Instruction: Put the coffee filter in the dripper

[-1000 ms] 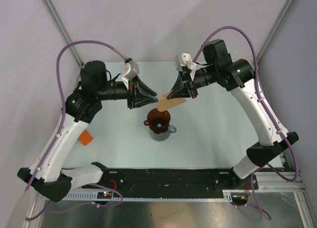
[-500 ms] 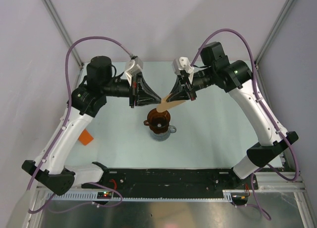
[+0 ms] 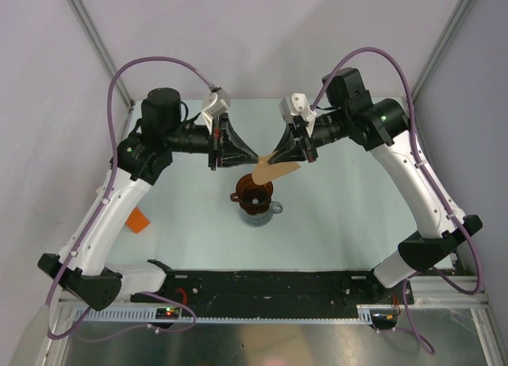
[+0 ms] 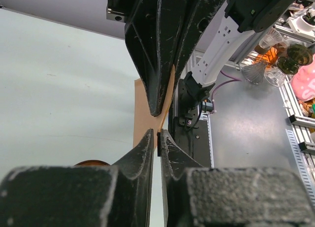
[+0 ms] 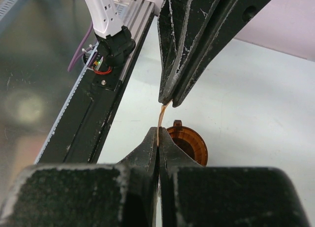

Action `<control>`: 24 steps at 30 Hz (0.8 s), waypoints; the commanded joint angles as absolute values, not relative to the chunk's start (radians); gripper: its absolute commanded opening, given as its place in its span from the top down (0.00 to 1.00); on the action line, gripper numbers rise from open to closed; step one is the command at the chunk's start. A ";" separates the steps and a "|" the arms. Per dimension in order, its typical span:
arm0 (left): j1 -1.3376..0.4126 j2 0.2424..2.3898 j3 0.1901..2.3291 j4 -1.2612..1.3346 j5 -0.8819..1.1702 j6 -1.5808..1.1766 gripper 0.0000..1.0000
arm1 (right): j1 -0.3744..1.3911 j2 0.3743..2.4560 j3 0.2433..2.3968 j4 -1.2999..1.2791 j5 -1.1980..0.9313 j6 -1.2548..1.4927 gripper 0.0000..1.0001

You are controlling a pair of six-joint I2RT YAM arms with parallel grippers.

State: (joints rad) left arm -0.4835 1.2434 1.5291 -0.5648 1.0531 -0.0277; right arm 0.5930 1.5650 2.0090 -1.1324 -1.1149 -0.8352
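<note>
Left gripper (image 3: 255, 158) has closed onto the coffee filter (image 3: 279, 170) the right gripper (image 3: 271, 161) pinches above the dripper (image 3: 254, 196)

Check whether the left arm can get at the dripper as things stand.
Probably not: the left tool is shut on the filter, which the right tool also pinches, just above the dripper. Nothing else stands in the way, but that tool is busy with the filter.

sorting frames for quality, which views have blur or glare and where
Top external: sharp, evenly lit, soft shadows. Left wrist: own jaws at the bottom blurred, coffee filter crisp. Right wrist: near jaws blurred, dripper sharp, hazy glare on the metal surface at left.
</note>
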 commanded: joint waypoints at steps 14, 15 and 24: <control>-0.476 1.246 1.565 -0.556 1.067 -0.022 0.88 | 0.611 1.540 2.016 -1.082 -1.136 -0.827 1.00; -0.477 1.245 1.563 -0.557 1.067 -0.019 0.88 | 0.610 1.542 2.018 -1.079 -1.134 -0.819 1.00; -0.477 1.240 1.561 -0.556 1.060 -0.002 0.84 | 0.603 1.556 2.034 -1.069 -1.144 -0.797 1.00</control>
